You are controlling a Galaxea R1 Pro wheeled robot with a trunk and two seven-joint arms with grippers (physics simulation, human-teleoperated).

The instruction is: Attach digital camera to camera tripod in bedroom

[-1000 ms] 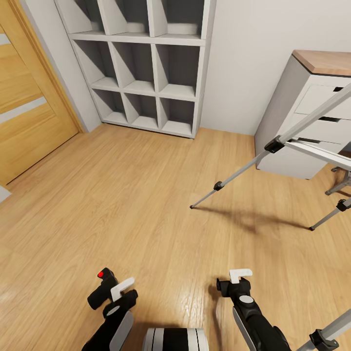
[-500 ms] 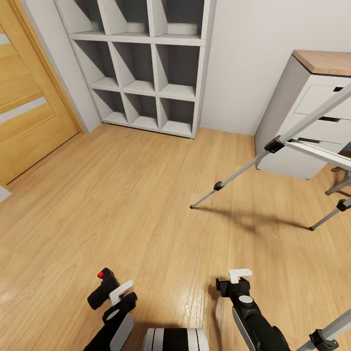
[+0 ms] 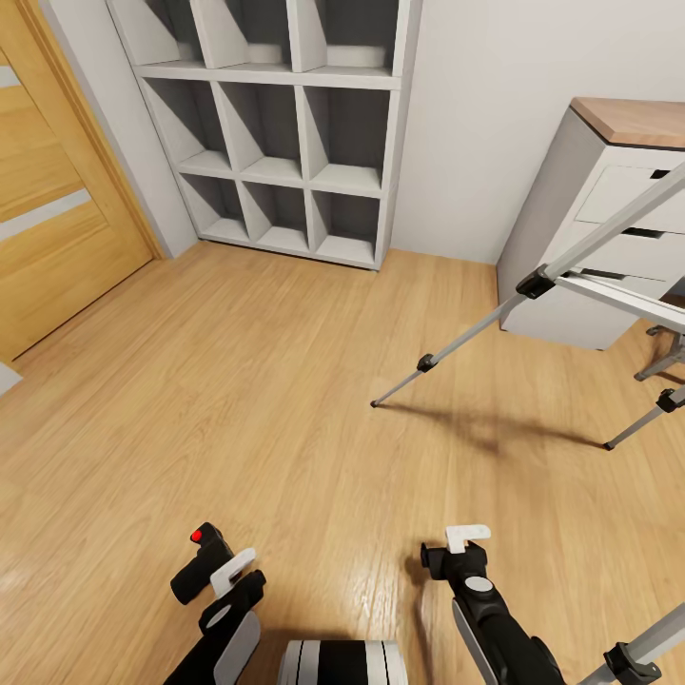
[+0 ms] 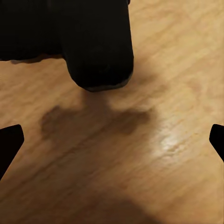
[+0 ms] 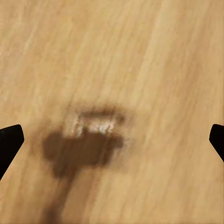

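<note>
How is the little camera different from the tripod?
The digital camera is small, chunky and black with a red button; the camera tripod has long, thin silver legs. The digital camera lies on the floor beside the left gripper; the camera tripod stands on the floor near the desk. Both have black parts.

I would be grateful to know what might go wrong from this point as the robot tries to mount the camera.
1. In the left wrist view the digital camera sits off to one side, not clearly between the fingertips of the left gripper, so it may slip away as the gripper closes.
2. One leg of the camera tripod runs close beside the right gripper; swinging that arm or driving forward could knock the tripod over.
</note>
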